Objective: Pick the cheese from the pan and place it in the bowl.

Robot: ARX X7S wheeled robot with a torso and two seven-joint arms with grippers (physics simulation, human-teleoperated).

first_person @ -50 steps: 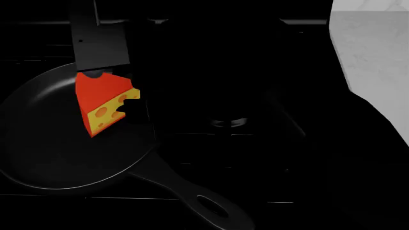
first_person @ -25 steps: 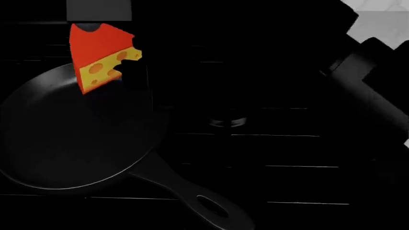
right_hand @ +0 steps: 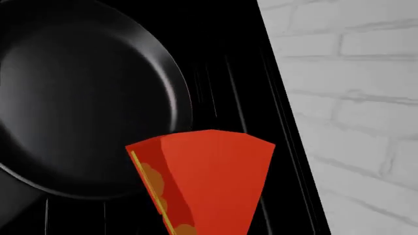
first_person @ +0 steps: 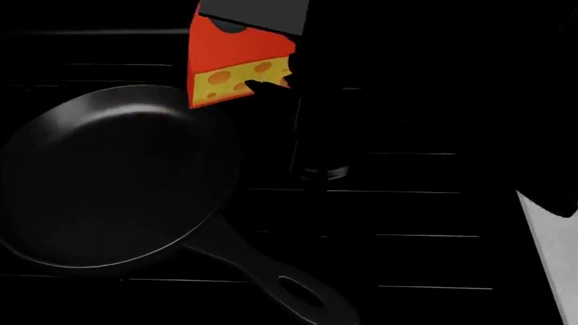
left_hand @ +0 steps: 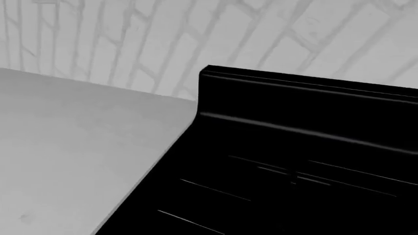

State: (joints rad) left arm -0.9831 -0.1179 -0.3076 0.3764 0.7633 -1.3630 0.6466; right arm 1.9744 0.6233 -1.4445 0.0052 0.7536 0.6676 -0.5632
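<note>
The cheese (first_person: 230, 57), a wedge with a red-orange top and yellow holed side, hangs in my right gripper (first_person: 267, 44), which is shut on it, above the far right rim of the pan (first_person: 108, 183). The pan is a round black skillet, empty, with its handle (first_person: 298, 291) pointing to the near right. In the right wrist view the cheese (right_hand: 209, 181) fills the near field and the pan (right_hand: 85, 98) lies beyond it. The bowl is out of view. My left gripper does not show in any view.
The pan sits on a black stove top (first_person: 407, 217) with a small round dark burner part (first_person: 321, 172) beside it. The left wrist view shows the stove's raised back panel (left_hand: 307, 107), a grey counter (left_hand: 72, 147) and a brick wall (left_hand: 163, 39). A pale patch (first_person: 553, 257) shows at the near right.
My right gripper has lifted the cheese out of the pan and carried it to the right, past the pan's far rim. The pan has not moved.
</note>
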